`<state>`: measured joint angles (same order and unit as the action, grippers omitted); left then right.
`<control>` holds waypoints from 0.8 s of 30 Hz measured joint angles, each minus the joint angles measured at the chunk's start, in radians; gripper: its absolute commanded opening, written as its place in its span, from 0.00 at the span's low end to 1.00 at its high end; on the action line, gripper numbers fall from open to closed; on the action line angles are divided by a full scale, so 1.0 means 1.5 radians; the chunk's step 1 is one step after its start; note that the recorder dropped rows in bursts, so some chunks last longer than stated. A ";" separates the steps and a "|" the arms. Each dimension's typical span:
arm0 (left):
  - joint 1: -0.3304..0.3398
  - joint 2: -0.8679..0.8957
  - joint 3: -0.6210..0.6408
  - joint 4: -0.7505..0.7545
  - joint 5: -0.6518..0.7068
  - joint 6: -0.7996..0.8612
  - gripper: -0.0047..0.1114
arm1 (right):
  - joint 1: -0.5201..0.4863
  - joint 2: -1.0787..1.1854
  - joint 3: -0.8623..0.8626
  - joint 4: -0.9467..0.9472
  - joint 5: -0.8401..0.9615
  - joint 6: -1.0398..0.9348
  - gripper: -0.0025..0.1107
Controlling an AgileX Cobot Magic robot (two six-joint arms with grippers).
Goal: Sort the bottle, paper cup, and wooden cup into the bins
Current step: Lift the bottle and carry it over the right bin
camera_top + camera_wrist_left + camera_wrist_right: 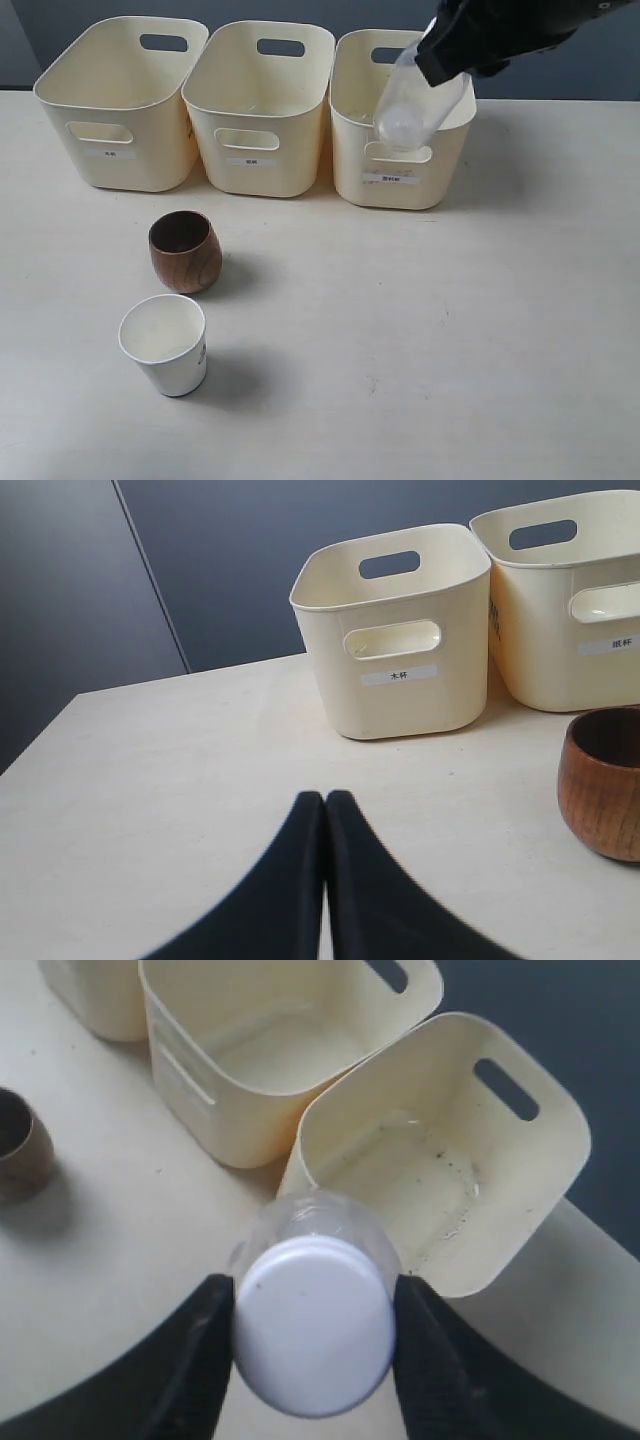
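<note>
My right gripper [313, 1305] is shut on the clear bottle [312, 1335], its white cap facing the wrist camera. In the exterior view the bottle [412, 108] hangs tilted above the front rim of the right bin [400, 180]. The wooden cup [185, 252] stands upright on the table in front of the left and middle bins. The white paper cup [165, 345] stands upright just nearer than it. My left gripper [326, 798] is shut and empty, low over the table, with the wooden cup [603, 785] off to its side. The left arm is out of the exterior view.
Three cream bins stand in a row at the back: left bin [120, 110], middle bin [258, 110] and the right one. All three look empty. The table edge [60, 715] meets a dark wall behind them.
</note>
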<state>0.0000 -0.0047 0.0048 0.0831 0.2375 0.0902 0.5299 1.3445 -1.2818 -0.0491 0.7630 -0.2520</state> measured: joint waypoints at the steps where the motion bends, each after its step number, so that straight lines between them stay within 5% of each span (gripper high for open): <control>1: 0.000 0.000 0.000 0.000 0.000 0.000 0.04 | 0.000 0.000 0.000 -0.022 -0.024 0.026 0.02; 13: 0.000 0.000 0.000 0.000 0.000 0.000 0.04 | -0.071 0.136 -0.002 -0.094 -0.233 0.096 0.02; 24: 0.000 0.000 0.000 0.000 0.000 0.000 0.04 | -0.104 0.321 -0.231 -0.037 -0.133 0.011 0.02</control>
<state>0.0000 -0.0047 0.0048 0.0831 0.2375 0.0902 0.3746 1.8261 -1.6281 -0.1045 0.5639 -0.2360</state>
